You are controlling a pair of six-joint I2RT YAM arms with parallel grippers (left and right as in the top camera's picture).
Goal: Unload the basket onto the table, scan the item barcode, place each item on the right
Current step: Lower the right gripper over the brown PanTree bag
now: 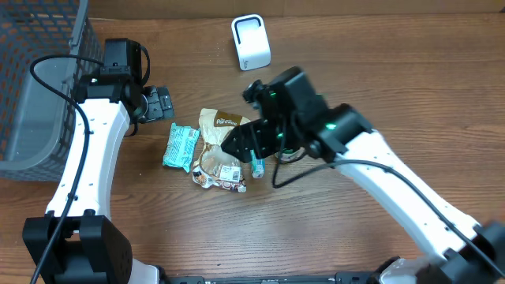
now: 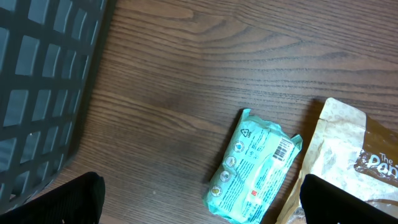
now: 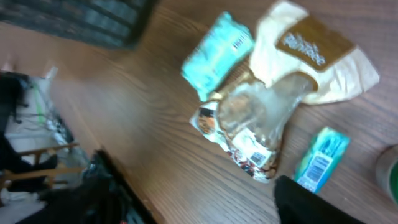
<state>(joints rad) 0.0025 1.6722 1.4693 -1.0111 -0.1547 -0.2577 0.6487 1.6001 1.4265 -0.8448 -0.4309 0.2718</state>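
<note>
Several packaged items lie mid-table: a teal wipes packet (image 1: 181, 147) (image 2: 255, 168) (image 3: 217, 56), a beige bag (image 1: 223, 121) (image 2: 348, 149) (image 3: 317, 56), a clear snack bag with a barcode label (image 1: 221, 170) (image 3: 249, 124) and a small teal pack with a barcode (image 1: 258, 166) (image 3: 320, 158). The white scanner (image 1: 251, 42) stands at the back. My right gripper (image 1: 237, 144) (image 3: 205, 205) hovers over the pile, jaws apart, nothing between them. My left gripper (image 1: 162, 102) (image 2: 202, 211) is wide open, just left of the wipes packet, holding nothing.
A grey mesh basket (image 1: 39, 79) (image 2: 43, 74) fills the far left, close to the left arm. A green round object (image 3: 388, 174) shows at the right wrist view's right edge. The right wrist view is blurred.
</note>
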